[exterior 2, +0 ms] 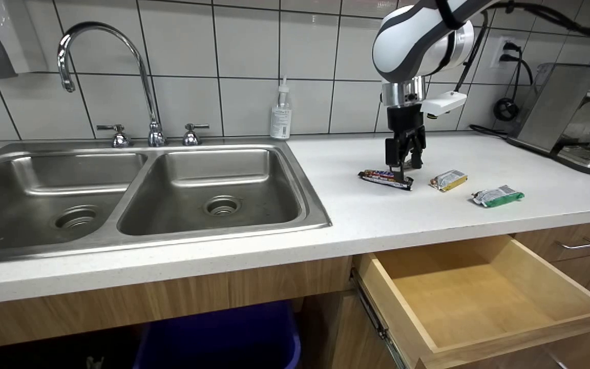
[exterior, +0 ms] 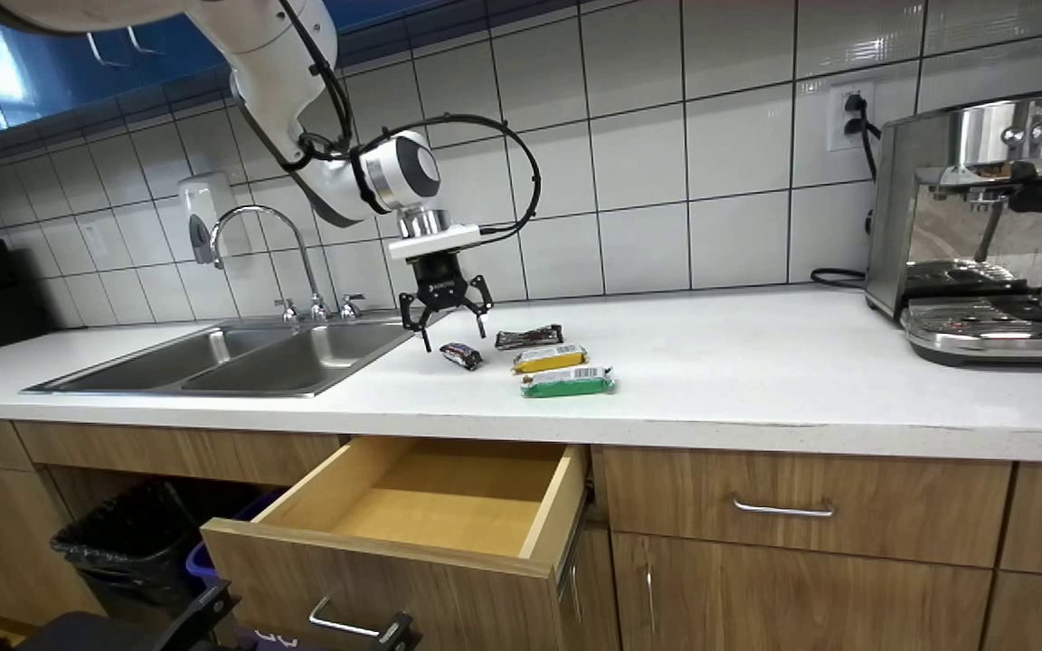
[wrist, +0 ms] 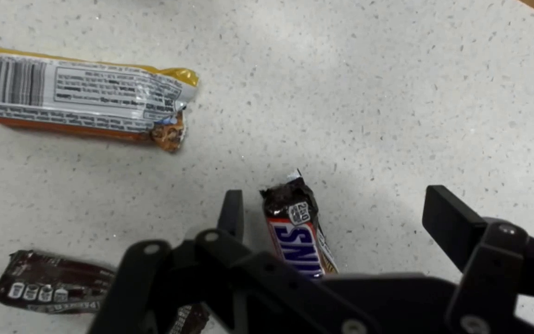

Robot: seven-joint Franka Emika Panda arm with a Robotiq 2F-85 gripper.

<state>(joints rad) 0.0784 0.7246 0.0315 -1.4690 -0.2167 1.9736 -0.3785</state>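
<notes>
Gripper (wrist: 333, 208): fingers (wrist: 232, 211) spread either side of the Snickers bar (wrist: 296, 234), holding nothing.
Snickers bar: grasp alignment seems in hand; next move likely calls for centring, then closing.

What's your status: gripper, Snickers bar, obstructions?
Gripper open, fingers either side of the Snickers bar. Ungripped, lying on white countertop. Nothing seen between fingers and Snickers bar; brown-wrapped bar nearby, apart from it.
</notes>
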